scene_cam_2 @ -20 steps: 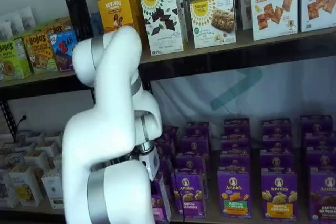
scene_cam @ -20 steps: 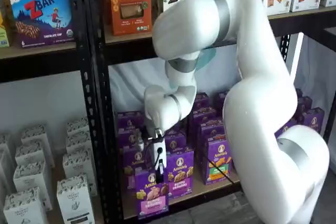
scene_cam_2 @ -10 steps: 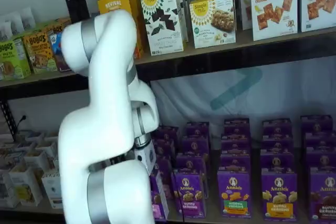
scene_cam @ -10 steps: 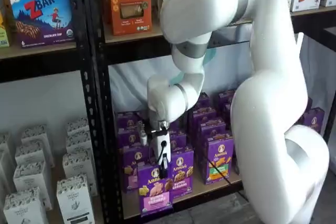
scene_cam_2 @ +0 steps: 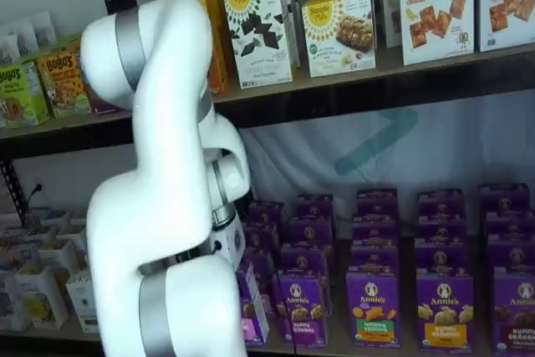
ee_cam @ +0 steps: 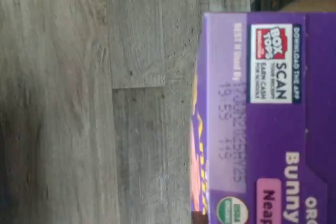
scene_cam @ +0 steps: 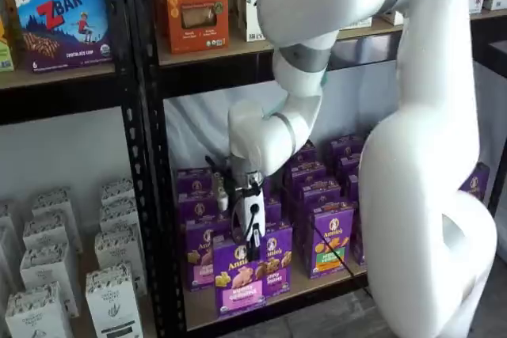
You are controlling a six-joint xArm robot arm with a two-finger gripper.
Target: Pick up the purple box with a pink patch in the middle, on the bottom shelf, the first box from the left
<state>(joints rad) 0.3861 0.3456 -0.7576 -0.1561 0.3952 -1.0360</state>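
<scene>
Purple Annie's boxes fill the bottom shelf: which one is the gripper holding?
The purple box with the pink patch, foremost, hanging from the gripper; the others stand untouched.

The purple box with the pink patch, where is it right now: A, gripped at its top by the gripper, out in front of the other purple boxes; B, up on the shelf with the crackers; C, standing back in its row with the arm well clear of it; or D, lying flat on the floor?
A: in a shelf view the gripper is closed on the top of the purple box, which sits forward of the other Annie's boxes at the front edge of the bottom shelf.
</scene>
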